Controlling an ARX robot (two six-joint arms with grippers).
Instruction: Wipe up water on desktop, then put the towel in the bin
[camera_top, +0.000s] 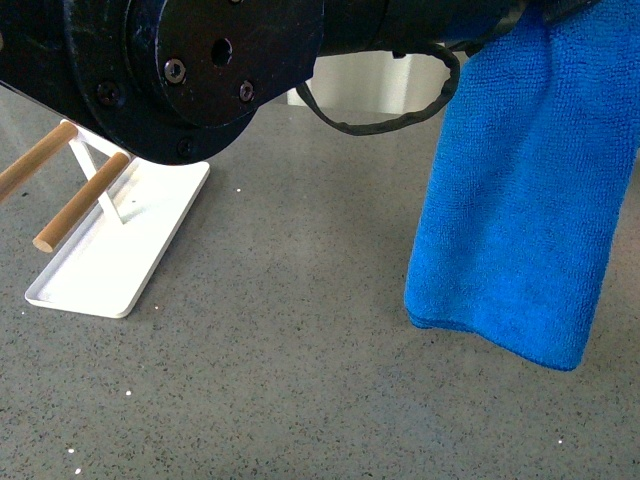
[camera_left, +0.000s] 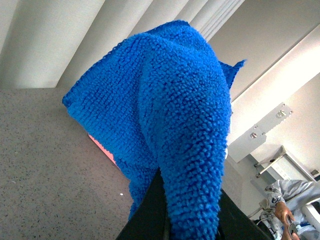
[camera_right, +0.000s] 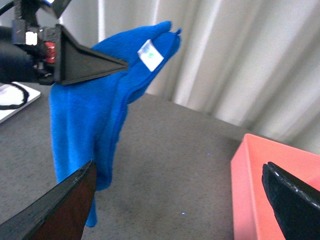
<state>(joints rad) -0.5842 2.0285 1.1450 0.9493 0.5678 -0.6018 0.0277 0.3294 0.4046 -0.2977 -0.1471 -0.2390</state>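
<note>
Front view: the bright blue fuzzy microfibre towel (camera_top: 520, 190) hangs long-axis straight down, its hem seemingly clear of the dark-grey speckled bench (camera_top: 300, 390).

Left wrist view: my left gripper (camera_left: 192, 220) is clamped on the towel's bunched top.

Right wrist view: my right gripper (camera_right: 180, 170) is spread apart and empty. The salmon-pink box-shaped bin (camera_right: 280, 175) sits apart from the towel, with bare bench between. I judge the left arm must carry the towel across.

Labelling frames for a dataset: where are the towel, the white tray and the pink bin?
towel (camera_top: 520, 200), front view, middle of its hanging blue face.
white tray (camera_top: 120, 262), front view, bare part of its flat base.
pink bin (camera_right: 249, 192), right wrist view, its side wall.
</note>
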